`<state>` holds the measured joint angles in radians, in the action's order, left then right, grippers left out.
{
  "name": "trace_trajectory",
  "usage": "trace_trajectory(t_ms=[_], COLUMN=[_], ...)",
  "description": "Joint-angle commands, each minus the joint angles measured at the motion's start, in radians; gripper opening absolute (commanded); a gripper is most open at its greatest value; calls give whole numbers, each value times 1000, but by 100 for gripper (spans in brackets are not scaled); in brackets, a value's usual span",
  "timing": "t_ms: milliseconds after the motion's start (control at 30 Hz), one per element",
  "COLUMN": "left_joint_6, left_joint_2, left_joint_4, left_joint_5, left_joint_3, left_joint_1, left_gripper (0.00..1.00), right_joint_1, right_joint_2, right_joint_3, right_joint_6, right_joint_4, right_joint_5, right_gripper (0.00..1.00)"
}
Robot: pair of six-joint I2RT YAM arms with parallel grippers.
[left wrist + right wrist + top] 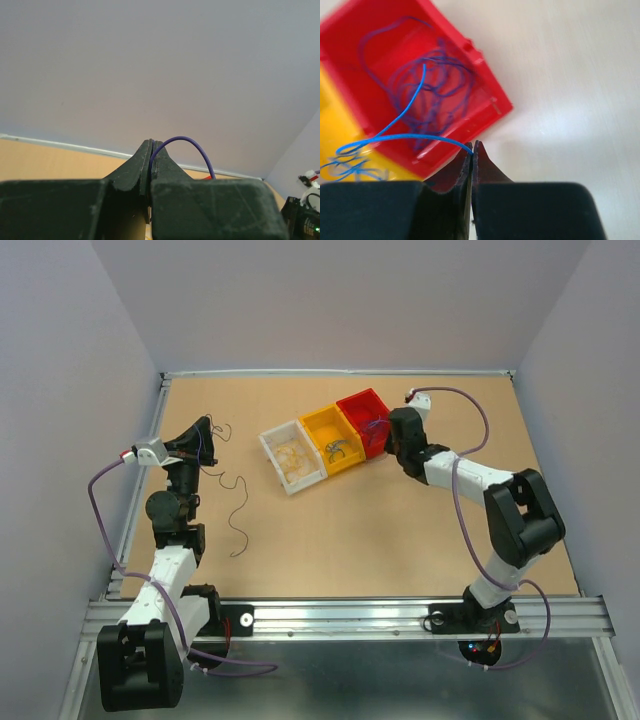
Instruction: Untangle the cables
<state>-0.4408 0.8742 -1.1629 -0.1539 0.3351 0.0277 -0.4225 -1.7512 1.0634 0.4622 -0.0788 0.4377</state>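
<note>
At the left, the left gripper (206,426) is held raised over the far-left part of the light brown wooden table (400,540). Its fingers are pressed together on a thin purple wire (192,143), which arcs out to the right from between them. Just right of it, a short dark curly end (224,430) and a long dark curly end of that wire (241,520) hang from the gripper. Further right, three small plastic bins are set in a slanted row. Thin yellow wires (293,460) are held in a white bin (268,445), thin blue wires (335,448) in a yellow bin (318,420), and looped purple wires (437,85) in a red bin (362,400). At the row's right end, the right gripper (380,432) is closed, with the end of a single blue wire (405,136) pinched at its fingertips. That wire is stretched left across the red bin towards the yellow bin.
</note>
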Motion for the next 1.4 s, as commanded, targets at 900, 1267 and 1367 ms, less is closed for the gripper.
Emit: trace_trajectory(t_ms=[900, 1267, 1367], left_joint_6=[42, 48, 54], left_joint_2=[-3, 5, 12], left_joint_4=[-67, -70, -70], left_joint_5=[-7, -9, -10], left_joint_3=[22, 24, 24], left_joint_1=[-18, -26, -25], left_gripper=[0, 0, 0], right_joint_1=[-294, -288, -280], right_joint_2=[-292, -565, -507], right_joint_3=[403, 734, 702], right_joint_6=[-341, -329, -290], right_joint_4=[36, 350, 349], right_joint_5=[237, -42, -83], right_gripper=[0, 2, 7])
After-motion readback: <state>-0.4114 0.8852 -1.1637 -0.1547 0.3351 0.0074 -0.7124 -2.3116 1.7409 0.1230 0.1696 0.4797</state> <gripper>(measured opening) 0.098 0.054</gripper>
